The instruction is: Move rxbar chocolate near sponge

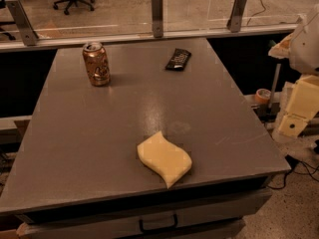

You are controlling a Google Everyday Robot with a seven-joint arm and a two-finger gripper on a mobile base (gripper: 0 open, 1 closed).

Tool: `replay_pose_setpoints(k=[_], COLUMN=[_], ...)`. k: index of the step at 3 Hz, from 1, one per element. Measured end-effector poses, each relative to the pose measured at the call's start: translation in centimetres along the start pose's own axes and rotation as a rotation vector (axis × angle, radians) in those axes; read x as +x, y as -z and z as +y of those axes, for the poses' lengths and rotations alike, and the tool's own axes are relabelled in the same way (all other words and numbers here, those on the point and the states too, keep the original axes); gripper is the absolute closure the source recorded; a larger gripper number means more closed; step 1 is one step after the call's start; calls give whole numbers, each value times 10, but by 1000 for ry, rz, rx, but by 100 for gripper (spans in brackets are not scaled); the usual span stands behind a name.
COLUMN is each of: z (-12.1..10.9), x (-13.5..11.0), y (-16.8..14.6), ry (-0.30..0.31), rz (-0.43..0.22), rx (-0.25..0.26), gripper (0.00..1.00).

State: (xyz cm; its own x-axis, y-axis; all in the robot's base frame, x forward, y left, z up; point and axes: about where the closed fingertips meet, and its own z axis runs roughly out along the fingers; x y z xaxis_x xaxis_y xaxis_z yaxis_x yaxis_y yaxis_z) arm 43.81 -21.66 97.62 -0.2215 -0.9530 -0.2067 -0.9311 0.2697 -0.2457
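Observation:
The rxbar chocolate [178,59], a small flat black wrapper with white lettering, lies at the far side of the grey table [75,148], right of centre. The sponge [164,158], pale yellow with wavy edges, lies flat near the table's front edge. Bar and sponge are far apart. My gripper is on the pale arm [300,103] at the right edge of the view. It is off the table's right side, well away from both things and holding nothing that I can see.
A copper-brown soda can [96,63] stands upright at the far left of the table. A glass railing with metal posts [157,14] runs behind the far edge. A tape roll [262,95] and cables lie off to the right.

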Motion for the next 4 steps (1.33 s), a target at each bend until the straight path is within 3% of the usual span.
replay_pose_setpoints(k=[2,3,4], z=[-8,-50,-112], x=[-4,-27,-59], y=[-1,-25,-58], ry=[27,80,124], rz=[-27,-88,-166], rx=[4,25,56], gripper=[0,0,0])
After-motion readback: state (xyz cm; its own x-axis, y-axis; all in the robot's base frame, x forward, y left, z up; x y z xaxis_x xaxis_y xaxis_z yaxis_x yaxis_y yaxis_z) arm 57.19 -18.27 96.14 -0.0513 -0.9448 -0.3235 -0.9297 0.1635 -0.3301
